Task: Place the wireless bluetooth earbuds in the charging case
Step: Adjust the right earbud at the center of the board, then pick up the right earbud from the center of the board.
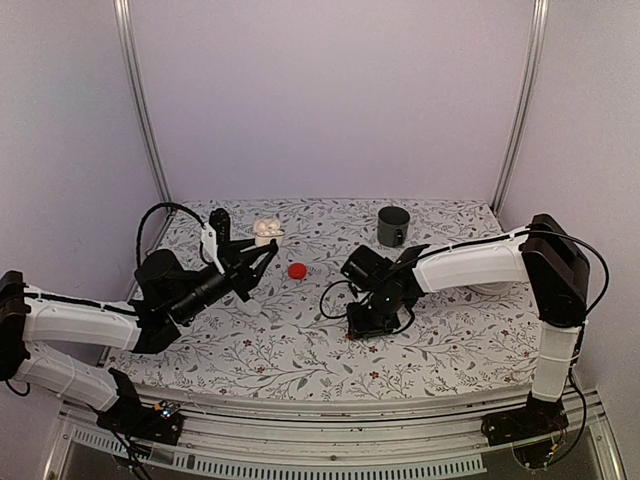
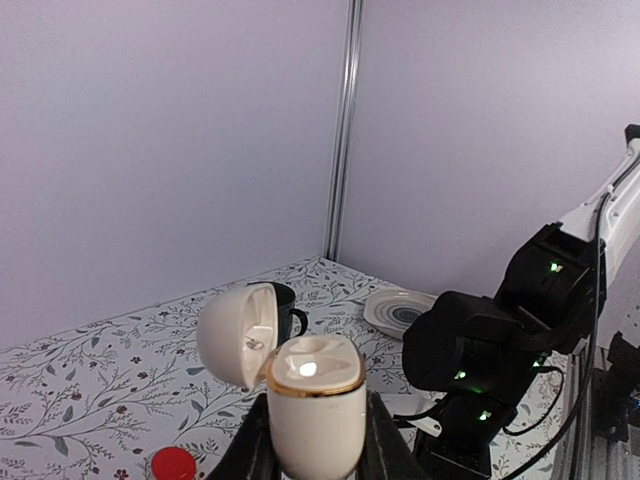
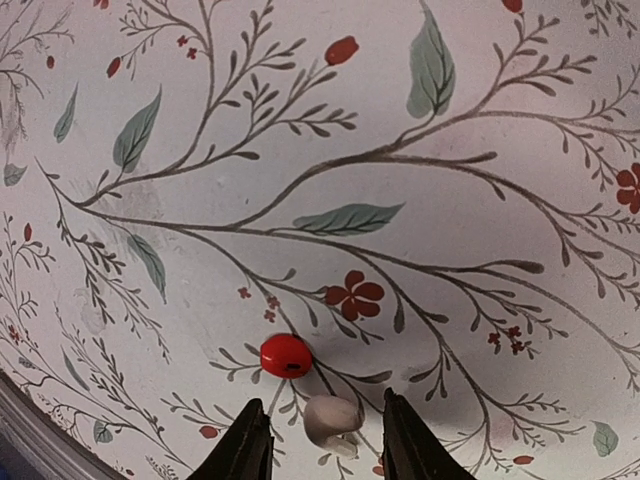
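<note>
A: Case (image 2: pixel 316 385) pose?
B: We see it upright, long axis vertical, mouth up, lid flipped open sideways. Left claw (image 2: pixel 318 405) clamps its lower half, top clear of the fingertips. It sits well left of the mug (image 1: pixel 393 225).
A: Right claw (image 3: pixel 325 402)?
B: Jaws apart, straddling an earbud (image 3: pixel 332 420).

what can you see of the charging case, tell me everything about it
The charging case is a small, rounded, cream-white shell of glossy plastic with a thin gold band round its rim. It stands upright, lid swung open to the view's left on a small metal hinge. The left tool is shut on its lower body, one dark finger on each side, and seems to hold it above the table. Glare hides what its open top holds.
</note>
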Robot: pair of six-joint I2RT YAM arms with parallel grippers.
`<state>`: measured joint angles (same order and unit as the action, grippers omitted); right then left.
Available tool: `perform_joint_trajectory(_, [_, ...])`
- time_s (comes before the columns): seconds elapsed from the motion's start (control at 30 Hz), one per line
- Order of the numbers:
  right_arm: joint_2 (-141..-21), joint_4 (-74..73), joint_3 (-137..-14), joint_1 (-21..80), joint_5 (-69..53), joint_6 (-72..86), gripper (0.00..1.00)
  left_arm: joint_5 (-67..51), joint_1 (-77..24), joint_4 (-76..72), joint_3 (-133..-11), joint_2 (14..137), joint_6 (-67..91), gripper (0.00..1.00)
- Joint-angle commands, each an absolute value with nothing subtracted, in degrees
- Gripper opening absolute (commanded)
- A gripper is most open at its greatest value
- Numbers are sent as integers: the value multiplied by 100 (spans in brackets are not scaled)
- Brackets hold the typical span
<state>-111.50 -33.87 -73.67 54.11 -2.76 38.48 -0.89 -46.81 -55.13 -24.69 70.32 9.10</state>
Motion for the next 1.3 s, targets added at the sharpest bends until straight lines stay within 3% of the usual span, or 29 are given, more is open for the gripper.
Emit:
perform_joint_trajectory(0.0, [-11010, -3148, -7389, 5343, -538, 3241, 39, -136, -4602, -5506, -2576, 7101, 958, 0])
perform_joint_trajectory(0.13, [-11128, -3441, -7580, 5223, -437, 3152, 34, -131, -4604, -5437, -2601, 7080, 949, 0])
perform_joint_trajectory(0.83, [-11430, -3869, -7879, 5198, -734, 2596, 38, -114, -4601, -5382, -2646, 7110, 949, 0])
perform_joint_trajectory(1.27, [-11268, -4407, -8132, 5334, -272, 2920, 31, -117, -4598, -5378, -2684, 7158, 962, 0])
